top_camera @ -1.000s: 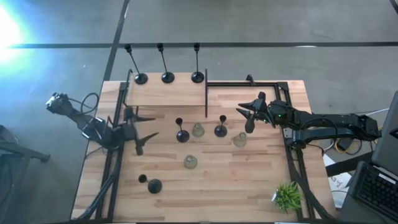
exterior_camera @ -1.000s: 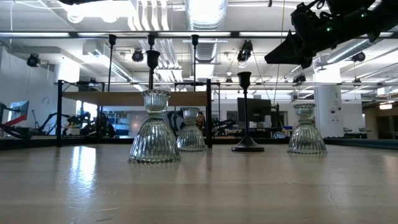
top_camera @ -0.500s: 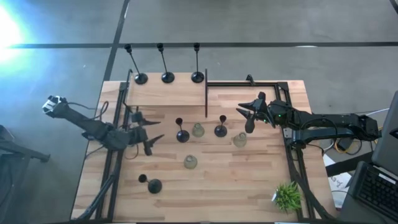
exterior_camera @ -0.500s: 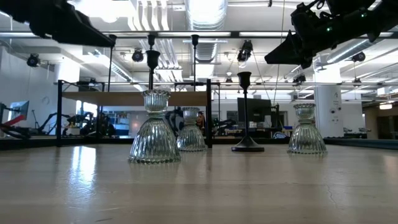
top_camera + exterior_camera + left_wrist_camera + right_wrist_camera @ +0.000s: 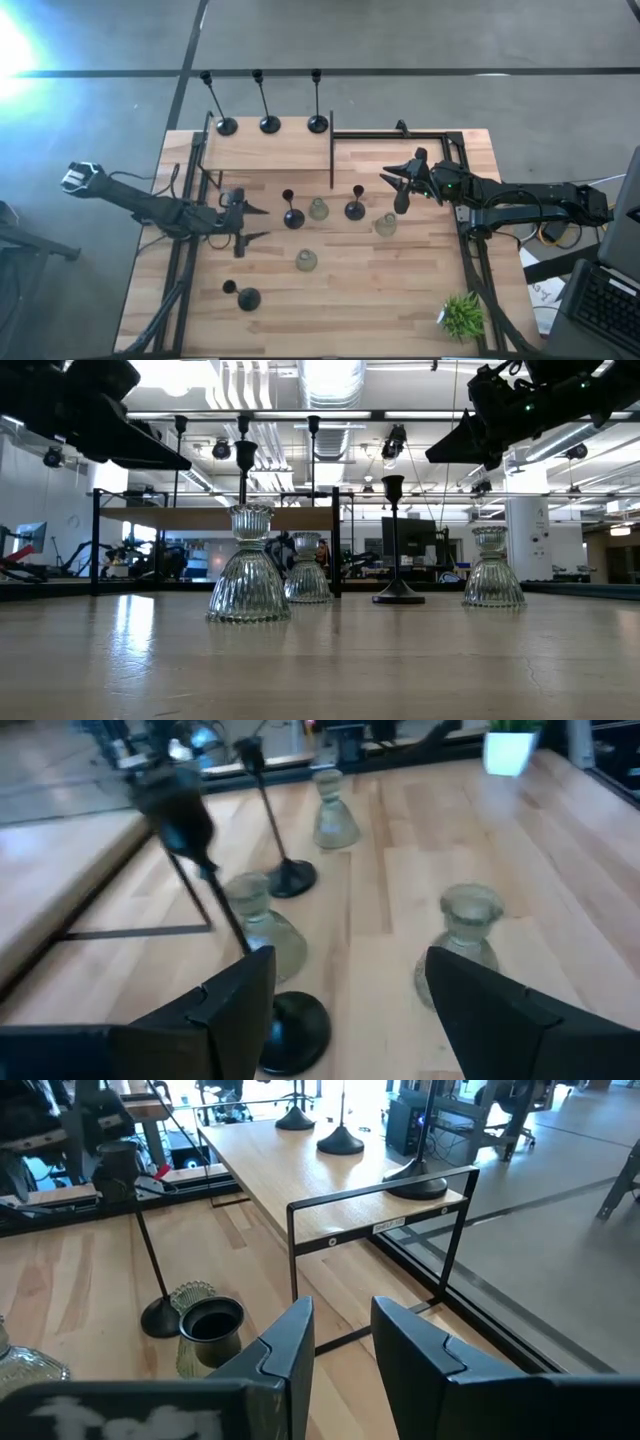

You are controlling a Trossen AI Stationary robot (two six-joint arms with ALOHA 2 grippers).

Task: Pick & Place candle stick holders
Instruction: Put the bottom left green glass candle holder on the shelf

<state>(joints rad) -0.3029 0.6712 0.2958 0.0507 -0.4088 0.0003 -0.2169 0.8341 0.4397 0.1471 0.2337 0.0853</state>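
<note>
Table edge: the wooden table [image 5: 380,300] is bounded by a black frame; a raised shelf [image 5: 265,150] takes the far-left corner, closed on its right by a thin black upright frame [image 5: 332,150].
Open room: bare wood lies across the near half, between the short black holder [image 5: 243,296] near the left and the potted plant [image 5: 462,315] at the near-right corner.
Tall holders: three tall black holders [image 5: 268,105] stand upright on the shelf's far edge, in a row, apart from one another.
Short black holders: two stand upright mid-table, one [image 5: 291,210] left of the frame and one [image 5: 356,203] right of it; the third also stands upright, near the front left.
Glass holders: three squat glass holders, all upright: one [image 5: 318,209] between the two short black ones, one [image 5: 386,225] further right, one [image 5: 306,260] nearer the front.
Left arm: reaches in low from the left edge, nearly level, pointing right; left pincer [image 5: 246,222] spread wide, empty, close to the left short black holder, not touching.
Right arm: stretched in from the right edge, raised above the table; right pincer [image 5: 397,185] partly parted, empty, just right of the right short black holder.
</note>
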